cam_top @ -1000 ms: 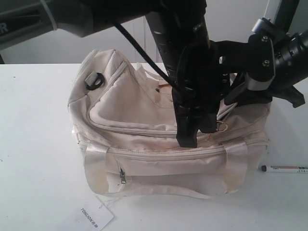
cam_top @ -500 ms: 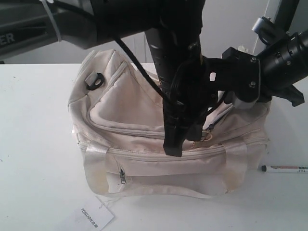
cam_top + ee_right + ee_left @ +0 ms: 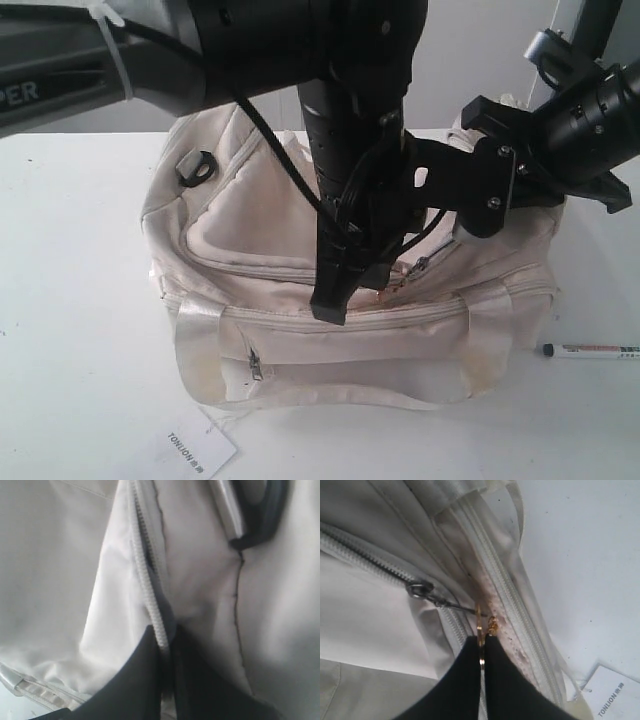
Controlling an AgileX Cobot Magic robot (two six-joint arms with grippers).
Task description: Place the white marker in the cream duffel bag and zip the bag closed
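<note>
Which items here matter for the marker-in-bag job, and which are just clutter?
Job: cream duffel bag; white marker, on table beside bag; gold ring pull, in left gripper; right gripper, on zipper edge.
Incidental: hang tag; table.

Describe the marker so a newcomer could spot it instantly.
Find the cream bag in the middle of the white table. Just past its right end in the exterior view lies the marker. It is a thin white stick with a black cap, unlike the square hang tag.

cream duffel bag: matt woven cloth. handles: glossy webbing. gold ring pull: shiny metal. hang tag: smooth paper. table: smooth, matt.
</note>
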